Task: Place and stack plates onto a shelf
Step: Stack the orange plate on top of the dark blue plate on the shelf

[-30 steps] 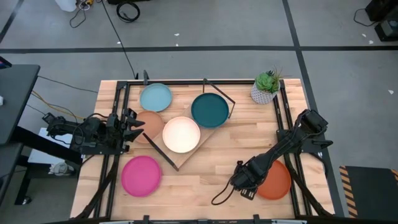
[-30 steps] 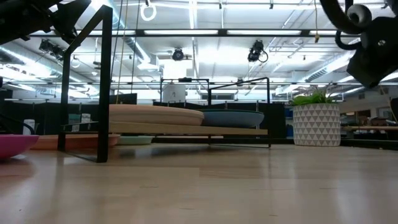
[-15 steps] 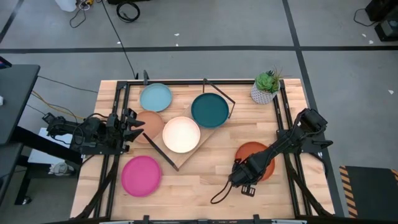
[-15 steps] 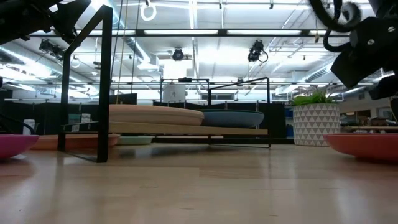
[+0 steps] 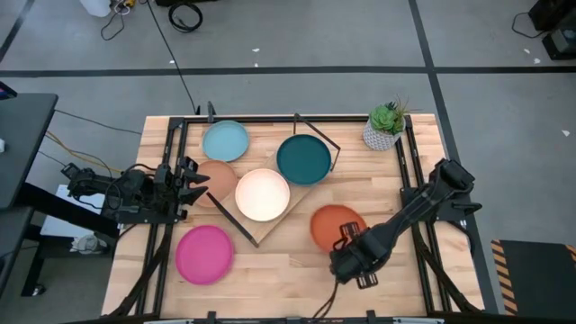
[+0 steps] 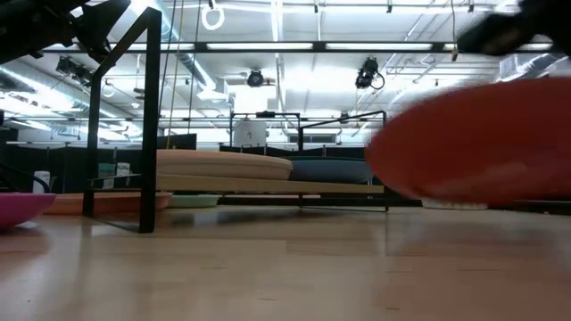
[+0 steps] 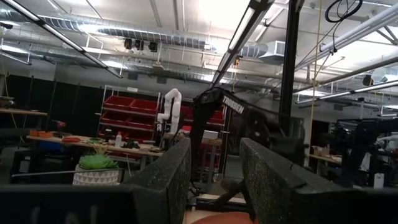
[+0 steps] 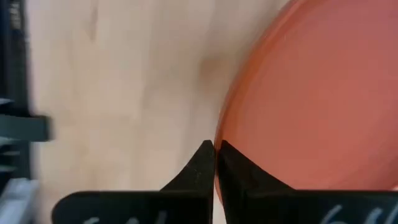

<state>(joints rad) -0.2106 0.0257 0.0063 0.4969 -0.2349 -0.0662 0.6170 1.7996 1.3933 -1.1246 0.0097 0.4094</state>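
The orange plate (image 5: 337, 227) hangs above the table's near right part, with my right gripper (image 5: 348, 245) shut on its near rim. It fills the right of the low view as a blurred orange plate (image 6: 473, 143). The shelf (image 5: 262, 230) stands slantwise in the middle and bears a cream plate (image 5: 263, 194) and a dark teal plate (image 5: 303, 158). A tan plate (image 5: 214, 178), a light blue plate (image 5: 225, 141) and a pink plate (image 5: 204, 254) lie at the left. My left gripper (image 5: 191, 183) waits open at the table's left edge. My right gripper pinches the orange plate's rim (image 8: 225, 134) between its two fingers, which meet at the rim's edge. The fingers come from the table's near right, pointing straight down. The plate is lifted clear of the table.
A potted plant (image 5: 385, 126) in a white patterned pot stands at the far right corner. Black frame rails run along the table's left and right edges. Bare wood lies between the pink plate and the orange plate.
My right gripper has turned about near the table's near right, and the orange plate has gone with it. The plate lay at the near right corner; now it is lifted clear and has swung toward the table's left and far side, nearer the shelf.
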